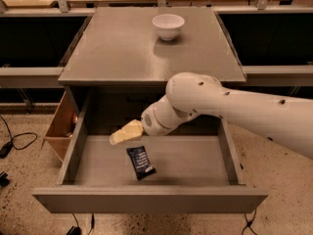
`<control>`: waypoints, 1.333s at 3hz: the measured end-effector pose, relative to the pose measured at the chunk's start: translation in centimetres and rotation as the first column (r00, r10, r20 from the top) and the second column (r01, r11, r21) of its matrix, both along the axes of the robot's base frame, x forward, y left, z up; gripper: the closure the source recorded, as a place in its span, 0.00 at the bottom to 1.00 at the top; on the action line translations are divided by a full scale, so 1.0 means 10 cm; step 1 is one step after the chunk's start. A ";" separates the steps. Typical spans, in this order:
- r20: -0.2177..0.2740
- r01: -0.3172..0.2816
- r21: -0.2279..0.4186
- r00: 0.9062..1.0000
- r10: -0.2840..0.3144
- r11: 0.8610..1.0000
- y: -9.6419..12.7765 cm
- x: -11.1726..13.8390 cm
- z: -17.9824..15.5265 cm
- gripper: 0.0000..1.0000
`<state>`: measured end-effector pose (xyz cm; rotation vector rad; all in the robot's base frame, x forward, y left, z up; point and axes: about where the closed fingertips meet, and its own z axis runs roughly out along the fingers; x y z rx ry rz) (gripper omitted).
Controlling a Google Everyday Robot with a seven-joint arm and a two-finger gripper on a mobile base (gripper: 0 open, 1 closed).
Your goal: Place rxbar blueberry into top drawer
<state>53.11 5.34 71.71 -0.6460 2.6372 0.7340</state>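
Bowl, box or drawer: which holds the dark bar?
The open top drawer: the rxbar blueberry lies on its floor, near the gripper; the bowl stands on the cabinet.

Grey cabinet top point(122, 48) bears a white bowl point(168, 26) near its back — end effector point(122, 133) hovers over the top drawer point(195, 161)

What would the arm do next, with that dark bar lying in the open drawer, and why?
Probably raise the gripper up and out of the top drawer. The rxbar blueberry lies flat on the drawer floor, apart from the gripper, which hangs just above it toward the back, so the placing looks done.
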 end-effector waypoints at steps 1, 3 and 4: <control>0.000 0.000 0.000 1.000 0.000 1.000 0.00 0.00 0.00 0.00; 0.191 -0.111 0.027 0.976 0.104 0.993 -0.08 -0.04 1.08 0.00; 0.355 -0.087 0.060 0.933 0.060 0.994 -0.45 -0.11 2.06 0.00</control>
